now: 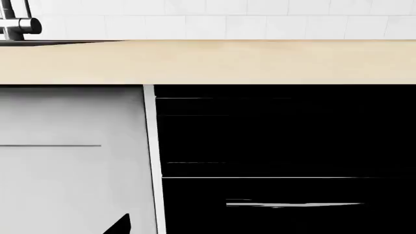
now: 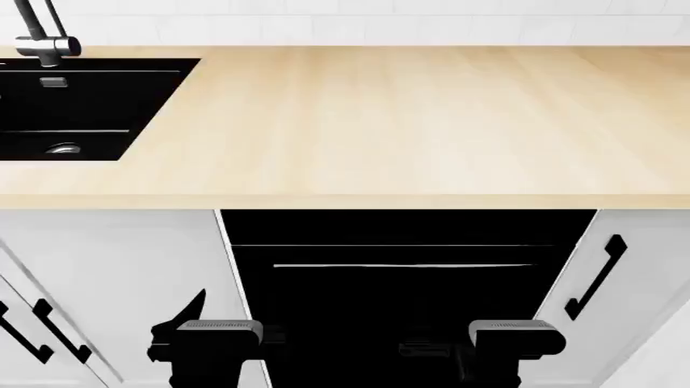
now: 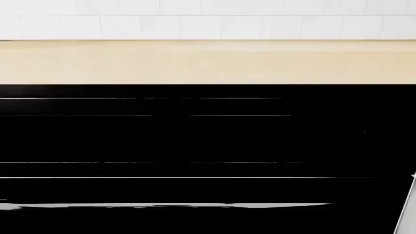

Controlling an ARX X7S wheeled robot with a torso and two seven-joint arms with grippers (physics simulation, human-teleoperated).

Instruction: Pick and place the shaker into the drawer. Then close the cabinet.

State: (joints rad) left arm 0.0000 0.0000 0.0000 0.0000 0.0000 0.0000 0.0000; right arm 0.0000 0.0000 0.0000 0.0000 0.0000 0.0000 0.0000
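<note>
Surface (image 2: 377, 121): pale wood counter, running the full width of the head view, backed by a white tiled wall (image 2: 431, 20).

Sink (image 2: 76, 105): black basin set into the surface at far left, with a dark metal tap (image 2: 44, 36) at its back edge.

Oven (image 2: 405, 275): black appliance front under the surface, centre, with a thin silvery handle bar (image 2: 405, 264) across it.

Cabinets: white fronts either side of the oven; the left one (image 2: 119, 275) carries black handles low down, the right one (image 2: 636, 275) a slanted black handle (image 2: 596, 277).

Left pincer (image 2: 205, 339): dark body at the bottom edge, in front of the left cabinet; fingers out of frame, so whether it is released or clenched cannot be told.

Right pincer (image 2: 515, 339): same, in front of the oven; state cannot be told.

Shaker: in no view. Drawer: none seen pulled out.
</note>
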